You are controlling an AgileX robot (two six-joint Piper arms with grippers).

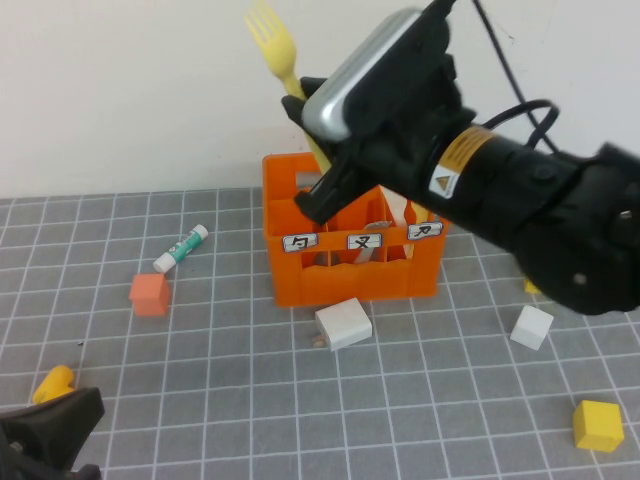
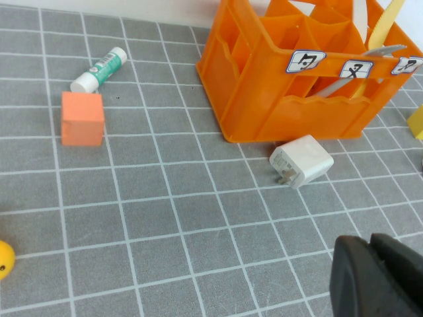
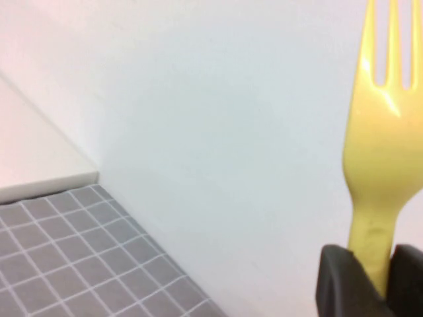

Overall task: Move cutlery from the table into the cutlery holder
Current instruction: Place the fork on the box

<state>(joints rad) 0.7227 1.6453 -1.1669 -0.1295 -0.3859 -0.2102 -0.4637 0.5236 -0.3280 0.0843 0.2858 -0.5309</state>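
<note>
From my high camera the left gripper (image 1: 50, 425) sits low at the near-left corner of the grey tiled table (image 1: 230, 400), only its dark tip in view; its wrist camera shows the fingers (image 2: 380, 277) pressed together with nothing between them. That left wrist view also gives me what the raised camera half hides: the front of the orange slotted plastic crate (image 2: 277, 99) with its white labels, and inside it pale cutlery, including a grey handle (image 2: 360, 72) leaning across a compartment. Moving right along the table I see a yellow rounded piece (image 1: 52, 384), a small orange cube (image 1: 149, 294), a white tube with a green label (image 1: 180, 249), the crate, a white plug adapter (image 1: 343, 324) just in front of it, a white cube (image 1: 531, 327) and a yellow cube (image 1: 597, 425). A plain white wall stands behind. The right gripper (image 1: 305, 105) hangs above the crate's back edge, pinching the pale yellow plastic fork (image 1: 275, 45) by its handle, tines upward; its wrist view shows the black fingers (image 3: 337, 281) clamped on the handle against the wall.
</note>
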